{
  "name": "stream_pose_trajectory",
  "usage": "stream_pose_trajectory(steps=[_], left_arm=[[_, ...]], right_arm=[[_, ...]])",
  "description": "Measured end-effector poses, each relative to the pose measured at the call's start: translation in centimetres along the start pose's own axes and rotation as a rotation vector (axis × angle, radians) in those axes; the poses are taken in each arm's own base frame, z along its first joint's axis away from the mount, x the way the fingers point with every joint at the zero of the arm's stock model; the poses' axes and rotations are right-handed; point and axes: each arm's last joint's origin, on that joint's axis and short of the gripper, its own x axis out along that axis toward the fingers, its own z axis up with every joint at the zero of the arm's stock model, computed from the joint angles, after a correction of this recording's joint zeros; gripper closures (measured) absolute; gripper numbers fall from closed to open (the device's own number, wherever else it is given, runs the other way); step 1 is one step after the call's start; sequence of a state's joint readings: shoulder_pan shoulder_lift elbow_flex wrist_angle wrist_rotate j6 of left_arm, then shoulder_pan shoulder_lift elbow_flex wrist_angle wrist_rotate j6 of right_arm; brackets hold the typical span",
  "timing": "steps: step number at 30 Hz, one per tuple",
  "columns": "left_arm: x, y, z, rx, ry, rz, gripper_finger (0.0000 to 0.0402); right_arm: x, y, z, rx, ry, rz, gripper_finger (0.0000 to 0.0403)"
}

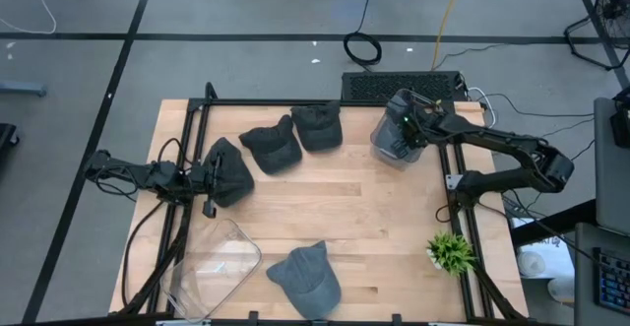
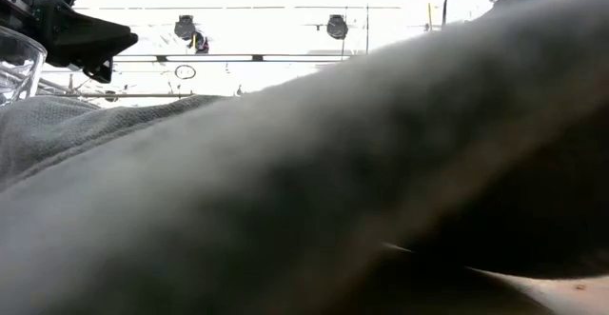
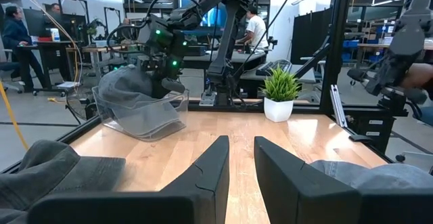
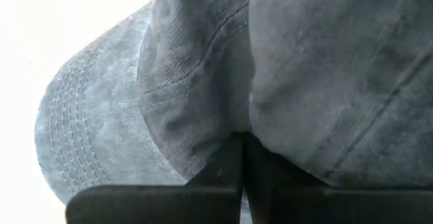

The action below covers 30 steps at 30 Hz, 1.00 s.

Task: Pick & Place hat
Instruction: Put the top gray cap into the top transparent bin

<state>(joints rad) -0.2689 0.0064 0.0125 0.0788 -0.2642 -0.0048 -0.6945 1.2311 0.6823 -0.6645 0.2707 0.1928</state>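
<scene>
Grey hat (image 4: 203,82) pinched in right gripper (image 1: 406,127) over clear bin (image 1: 394,154); left gripper (image 3: 240,176) slightly apart — seemingly empty.

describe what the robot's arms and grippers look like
Two slim dark, nearly black jointed arms with thin black cables running along them. The right gripper shows small green indicator lights on its wrist. The left gripper has two flat, matte black, wedge-shaped fingers with stepped inner edges.

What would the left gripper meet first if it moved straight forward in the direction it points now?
Probably nothing close: beyond the left gripper lies bare table. Farther along, roughly in line, stands the potted plant, with the clear bin to one side. Depth is hard to judge.
</scene>
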Motion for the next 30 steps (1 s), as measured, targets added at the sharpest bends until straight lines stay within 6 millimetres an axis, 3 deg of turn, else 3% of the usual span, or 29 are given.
stream_pose_trajectory(steps=[9,18,25,27,30], left_arm=[[0.0,0.0,0.0,0.0,0.0,0.0,0.0325],[0.0,0.0,0.0,0.0,0.0,0.0,0.0325],[0.0,0.0,0.0,0.0,0.0,-0.001,0.0325],[0.0,0.0,0.0,0.0,0.0,0.0,0.0325],[0.0,0.0,0.0,0.0,0.0,0.0,0.0325]], right_arm=[[-4.1,-0.1,0.5,0.002,-0.206,0.046,0.0403],[-6.5,0.4,0.4,-0.055,-0.363,0.103,0.0403],[-9.7,1.6,2.4,-0.126,-0.283,0.16,0.0403],[-9.9,2.0,2.9,-0.153,-0.227,0.155,0.0403],[-8.6,2.7,3.2,-0.197,-0.103,0.122,0.0403]])
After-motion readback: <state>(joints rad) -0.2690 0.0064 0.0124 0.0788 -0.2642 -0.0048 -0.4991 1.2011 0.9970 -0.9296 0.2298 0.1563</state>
